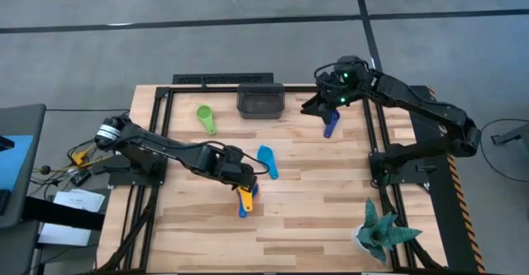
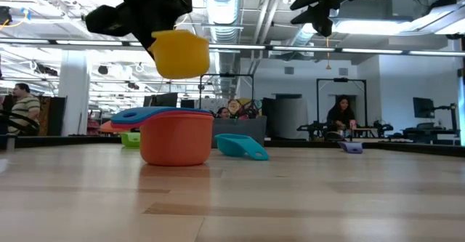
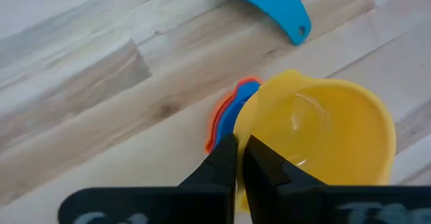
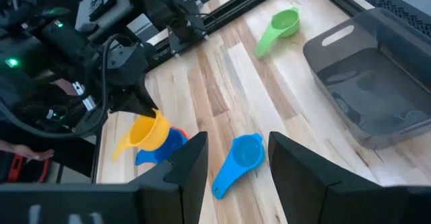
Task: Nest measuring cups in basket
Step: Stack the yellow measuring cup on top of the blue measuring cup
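From above, the left gripper (image 1: 240,184) was clamped on the yellow plastic measuring cup (image 1: 245,196) mid-table; the dark grey see-through basket (image 1: 261,100) stood at the far edge. At table level, that cup hung above the orange plastic cup (image 2: 176,138). The right gripper (image 4: 236,160), fingers apart, hovered empty.

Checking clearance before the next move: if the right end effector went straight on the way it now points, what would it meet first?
Most likely the light blue cup, which lies between the fingers of the open right end effector in its wrist view, on the table beyond. Depth is unclear; nothing shows nearer.
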Robot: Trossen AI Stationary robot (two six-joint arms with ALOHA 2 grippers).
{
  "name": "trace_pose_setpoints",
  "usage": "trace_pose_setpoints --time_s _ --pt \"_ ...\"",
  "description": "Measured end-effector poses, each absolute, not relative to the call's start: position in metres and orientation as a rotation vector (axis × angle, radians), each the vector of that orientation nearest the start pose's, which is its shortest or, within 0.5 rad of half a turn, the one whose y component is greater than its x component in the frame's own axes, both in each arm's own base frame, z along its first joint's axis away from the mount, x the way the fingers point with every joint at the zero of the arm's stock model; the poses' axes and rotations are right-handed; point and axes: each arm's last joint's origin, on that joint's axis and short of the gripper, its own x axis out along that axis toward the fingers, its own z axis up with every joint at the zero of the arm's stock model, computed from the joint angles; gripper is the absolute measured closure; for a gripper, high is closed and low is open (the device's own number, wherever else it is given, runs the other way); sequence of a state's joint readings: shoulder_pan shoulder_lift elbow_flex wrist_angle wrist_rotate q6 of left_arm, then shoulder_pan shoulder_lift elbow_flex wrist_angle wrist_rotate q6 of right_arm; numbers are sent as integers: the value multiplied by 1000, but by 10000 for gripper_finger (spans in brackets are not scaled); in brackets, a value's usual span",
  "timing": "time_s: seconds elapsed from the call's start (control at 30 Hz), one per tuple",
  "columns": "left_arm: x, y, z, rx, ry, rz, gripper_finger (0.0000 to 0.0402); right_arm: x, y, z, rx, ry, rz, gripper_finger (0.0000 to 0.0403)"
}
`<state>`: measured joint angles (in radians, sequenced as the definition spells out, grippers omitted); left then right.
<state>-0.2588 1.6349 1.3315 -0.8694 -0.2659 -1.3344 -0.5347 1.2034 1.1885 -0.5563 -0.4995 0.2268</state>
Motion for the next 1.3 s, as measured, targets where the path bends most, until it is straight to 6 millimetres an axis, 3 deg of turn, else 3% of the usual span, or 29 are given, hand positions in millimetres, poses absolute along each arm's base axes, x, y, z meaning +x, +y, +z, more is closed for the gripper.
trace_pose_setpoints --time_s 0.2,0.6,1.03,1.3 --pt "327 -78 243 -779 1008 693 401 222 -114 356 503 493 -87 223" --pt "335 -77 227 -682 1081 641 401 222 -114 355 513 500 -93 223" --pt "337 -77 226 -640 1086 608 401 224 -109 355 502 511 -98 223" --pt "338 -78 226 -614 1081 590 364 228 -102 355 494 518 -94 223"
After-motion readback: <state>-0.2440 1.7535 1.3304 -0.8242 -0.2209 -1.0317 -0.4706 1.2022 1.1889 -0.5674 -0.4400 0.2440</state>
